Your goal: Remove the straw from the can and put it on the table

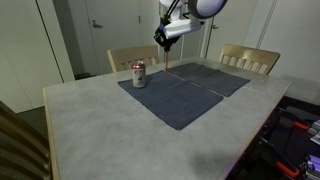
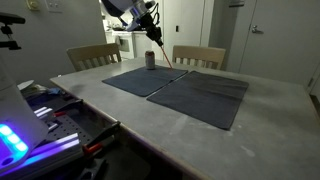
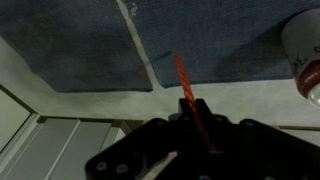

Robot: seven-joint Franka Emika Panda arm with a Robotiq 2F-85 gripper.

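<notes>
The gripper point(image 1: 165, 41) hangs in the air above the far side of the table, shut on the orange-red straw point(image 1: 167, 55), which hangs down from it. In the wrist view the straw point(image 3: 186, 82) sticks out between the shut fingers point(image 3: 195, 108) over the right-hand mat, beside the gap between the mats. The silver-grey can point(image 1: 139, 74) with red markings stands upright on a dark blue mat, apart from the straw; it also shows in the exterior view point(image 2: 151, 60) and at the right edge of the wrist view point(image 3: 305, 60). The straw is out of the can. The table point(image 1: 90, 120) has a light grey speckled top.
Two dark blue cloth mats point(image 1: 185, 90) lie side by side on the table. Two wooden chairs point(image 1: 248, 60) stand at the far side. A dark chair back point(image 1: 20, 140) and equipment with cables point(image 2: 50, 115) stand near the table edges.
</notes>
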